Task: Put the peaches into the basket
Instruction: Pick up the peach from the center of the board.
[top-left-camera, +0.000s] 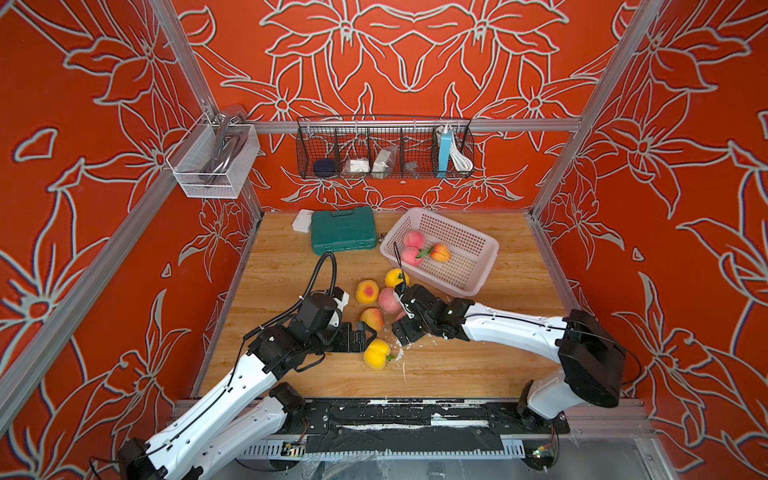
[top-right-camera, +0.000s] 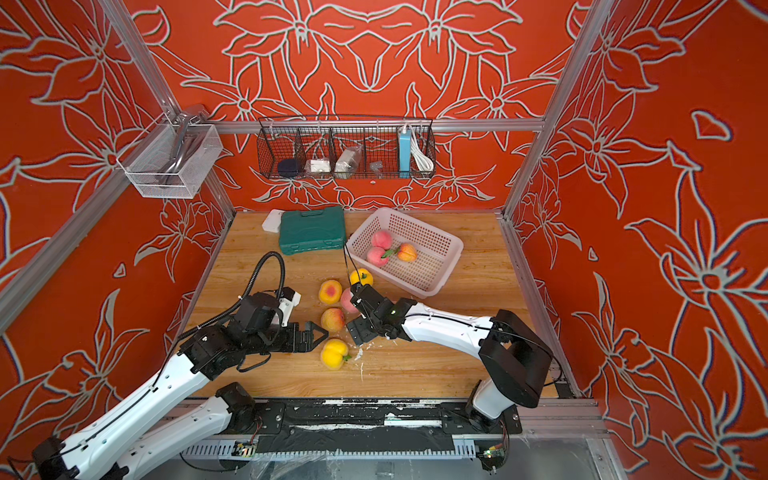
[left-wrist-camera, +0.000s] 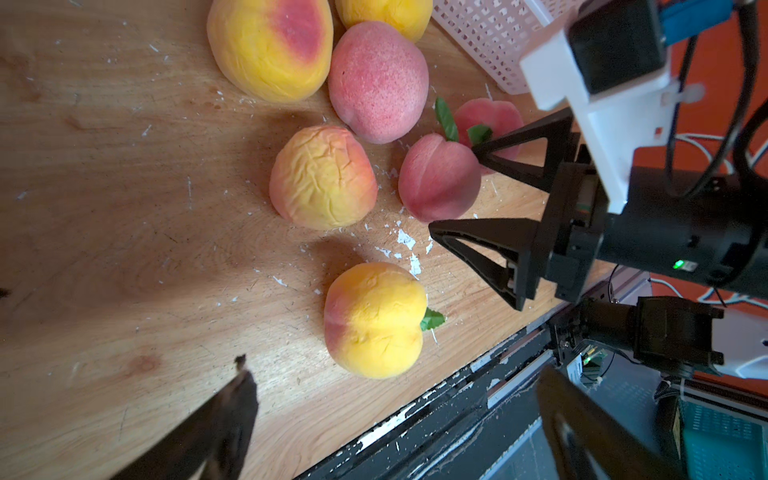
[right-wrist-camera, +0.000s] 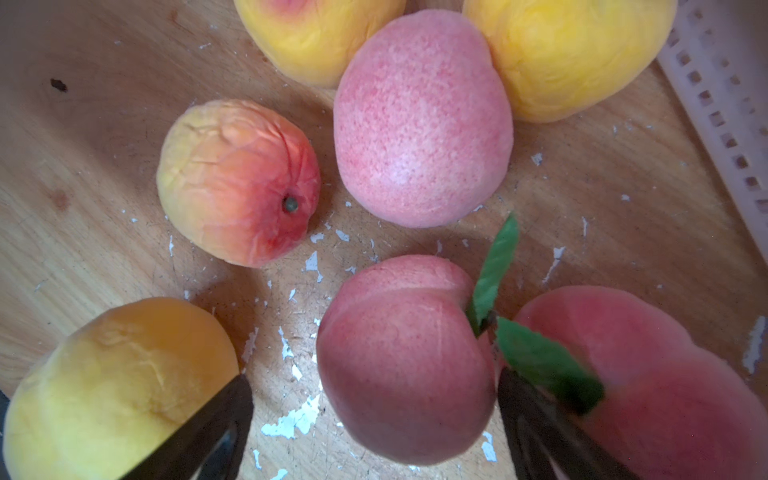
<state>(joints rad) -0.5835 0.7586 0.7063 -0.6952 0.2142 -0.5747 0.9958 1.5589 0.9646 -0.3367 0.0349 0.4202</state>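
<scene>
The pale pink basket (top-left-camera: 469, 266) (top-right-camera: 432, 266) stands at the back right with three peaches in it, among them a pink one (top-left-camera: 414, 240). Several peaches lie on the wood in front of it: a blushed yellow one (top-left-camera: 367, 291), a wrinkled orange one (left-wrist-camera: 322, 178) and a yellow one with a leaf (top-left-camera: 377, 353) (left-wrist-camera: 374, 320). My right gripper (right-wrist-camera: 374, 378) (top-left-camera: 397, 316) is open and straddles a pink leafed peach (right-wrist-camera: 403, 361) (left-wrist-camera: 438, 183), with another pink peach (right-wrist-camera: 665, 374) beside it. My left gripper (left-wrist-camera: 392, 369) (top-left-camera: 370, 340) is open, just short of the yellow leafed peach.
A green tool case (top-left-camera: 344, 229) and a white box (top-left-camera: 302, 220) sit at the back left. A black wire rack (top-left-camera: 384, 149) and a white mesh bin (top-left-camera: 212, 162) hang on the walls. A black rail (top-left-camera: 395, 411) runs along the table's front edge.
</scene>
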